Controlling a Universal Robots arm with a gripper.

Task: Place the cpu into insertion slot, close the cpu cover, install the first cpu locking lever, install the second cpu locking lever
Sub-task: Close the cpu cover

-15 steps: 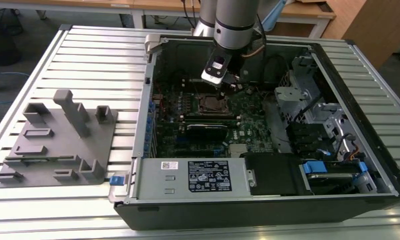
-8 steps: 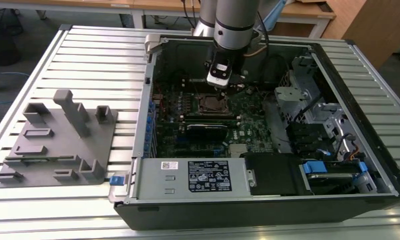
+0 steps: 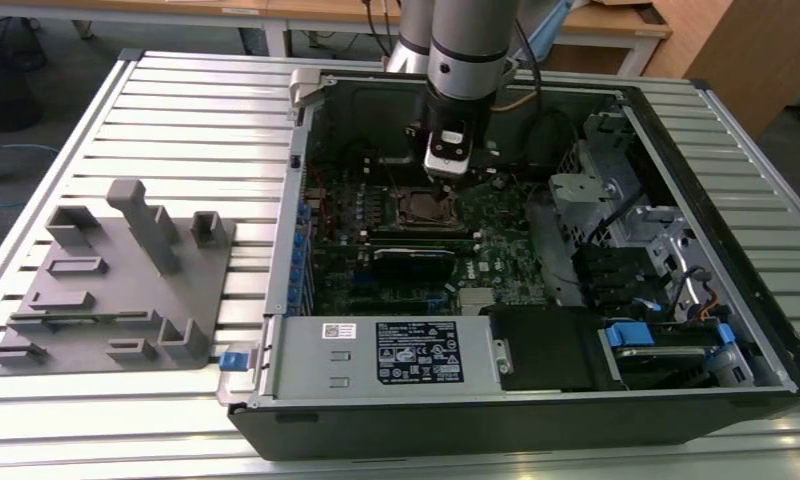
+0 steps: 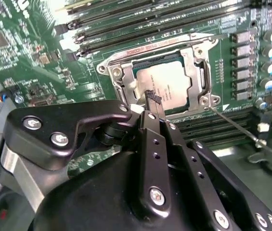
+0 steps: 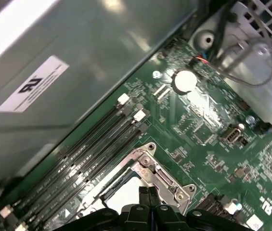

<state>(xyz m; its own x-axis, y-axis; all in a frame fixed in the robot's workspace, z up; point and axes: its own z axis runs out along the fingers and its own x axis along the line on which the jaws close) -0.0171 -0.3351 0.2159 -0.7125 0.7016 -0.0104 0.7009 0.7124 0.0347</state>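
The cpu (image 4: 169, 79), a dull silver square, lies in the insertion slot (image 3: 424, 207) on the green board. The cpu cover (image 4: 195, 60), a thin silvery frame, lies down around it so the chip shows through its window. A thin metal lever rod (image 4: 234, 126) juts out diagonally from one socket corner, and another rod (image 4: 200, 37) runs along the opposite side. My gripper (image 4: 153, 97) is shut with nothing between its fingers. Its tip hovers at the cover's edge; contact cannot be judged. In the first wrist view my gripper (image 5: 148, 193) sits over the cover frame (image 5: 157, 168). The exterior view shows my gripper (image 3: 447, 172) just above the slot.
Long black memory slots (image 5: 97, 139) run beside the socket, and a coin battery (image 5: 185, 81) sits further off. A black card (image 3: 414, 262), a power supply box (image 3: 373, 355) and a drive cage (image 3: 614, 200) crowd the case. A grey fixture plate (image 3: 107, 280) lies at the exterior view's left.
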